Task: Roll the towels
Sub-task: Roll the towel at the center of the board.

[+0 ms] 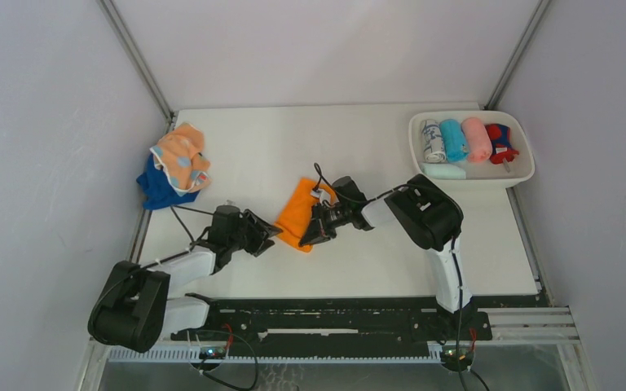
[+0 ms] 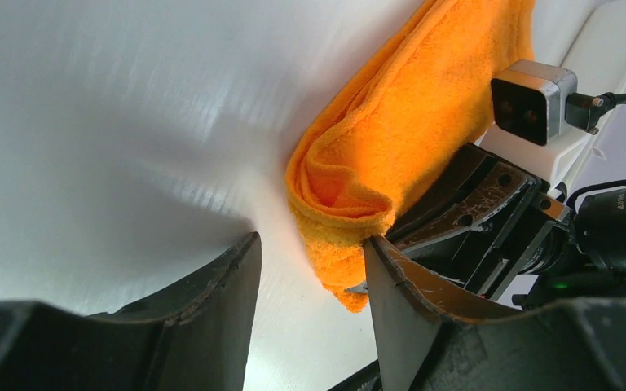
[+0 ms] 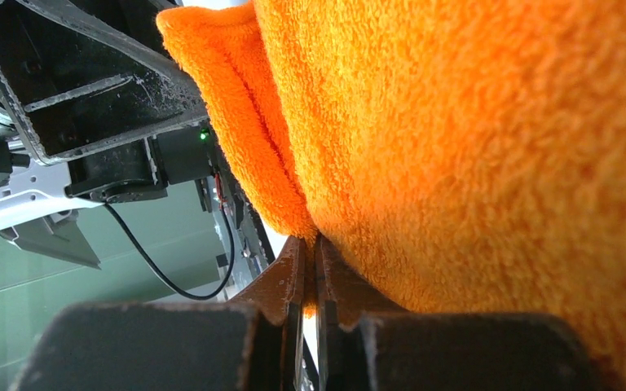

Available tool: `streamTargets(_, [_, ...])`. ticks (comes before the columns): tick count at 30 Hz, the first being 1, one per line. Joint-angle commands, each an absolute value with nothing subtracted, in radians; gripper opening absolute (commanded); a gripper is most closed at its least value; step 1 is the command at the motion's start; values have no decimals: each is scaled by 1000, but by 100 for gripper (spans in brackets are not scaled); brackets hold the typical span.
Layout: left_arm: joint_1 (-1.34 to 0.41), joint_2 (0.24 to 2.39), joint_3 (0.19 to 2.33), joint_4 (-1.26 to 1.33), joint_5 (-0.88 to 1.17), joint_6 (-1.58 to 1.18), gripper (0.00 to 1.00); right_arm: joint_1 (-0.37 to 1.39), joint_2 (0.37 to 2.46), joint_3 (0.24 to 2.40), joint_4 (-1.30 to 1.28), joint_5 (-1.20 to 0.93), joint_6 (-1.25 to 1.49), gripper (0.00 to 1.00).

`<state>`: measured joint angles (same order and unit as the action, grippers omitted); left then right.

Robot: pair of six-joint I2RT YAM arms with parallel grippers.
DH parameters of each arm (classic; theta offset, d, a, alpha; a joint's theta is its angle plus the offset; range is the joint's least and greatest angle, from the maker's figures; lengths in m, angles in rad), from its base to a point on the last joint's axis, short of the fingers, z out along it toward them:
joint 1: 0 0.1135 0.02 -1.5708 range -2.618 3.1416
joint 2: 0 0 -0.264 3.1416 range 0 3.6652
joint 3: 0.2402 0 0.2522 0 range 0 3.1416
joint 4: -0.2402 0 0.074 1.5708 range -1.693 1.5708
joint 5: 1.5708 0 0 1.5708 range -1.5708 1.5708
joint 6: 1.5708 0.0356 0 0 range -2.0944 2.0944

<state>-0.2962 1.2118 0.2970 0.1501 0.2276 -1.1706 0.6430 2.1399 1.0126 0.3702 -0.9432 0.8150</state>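
While both arms reach toward the middle of the table, I see the orange towel lying folded there, between the two grippers. The right gripper is clamped on the towel. In the right wrist view its two fingers are nearly together, with a thin edge of orange cloth pinched between them and the bulk of the cloth bulging over one finger.

The left gripper stands with its fingers spread apart and holds nothing. In the left wrist view the folded end of the towel lies just ahead of the gap. Its lowest corner touches or almost touches one finger; I cannot tell which.

At the far left of the table, a peach spotted towel lies crumpled on top of a dark blue towel, both unrolled. At the far right corner, the white tray holds a row of rolls: a white patterned roll, a turquoise roll, a pink roll and a blue-and-red roll. A pale mint towel lies in front of them inside the tray.
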Motion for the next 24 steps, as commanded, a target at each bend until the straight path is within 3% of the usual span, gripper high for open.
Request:
streamTargets(1, [-301, 1268, 317, 158, 206, -1174, 56, 637, 2177, 1031, 303, -866, 753, 0])
streamTargets(20, [-300, 1438, 310, 107, 138, -1228, 53, 645, 2175, 1090, 202, -852, 704, 0])
streamTargets(24, [-300, 1435, 309, 47, 109, -1244, 44, 648, 2167, 1097, 180, -846, 688, 0])
